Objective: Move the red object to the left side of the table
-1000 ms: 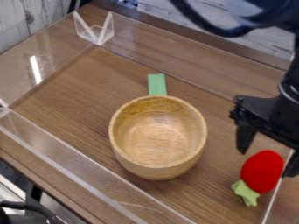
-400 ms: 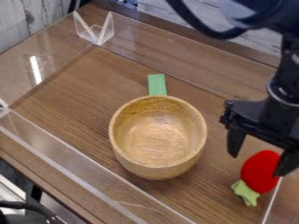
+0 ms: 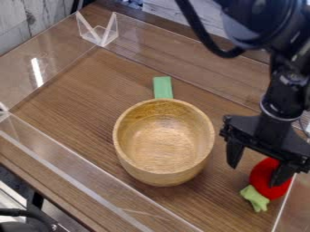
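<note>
End effector points straight down from my dark arm, fingers spread wide and straddling the top of the red object; whether they touch it I cannot tell. Nothing is gripped. Red object: small, rounded, bright red, with a light-green stem end toward the near edge, sitting at the near right corner of the surface, close to the clear wall. Wooden bowl stands just beside my fingers, toward the centre. Flat green handle sticks out from the back of the bowl.
</note>
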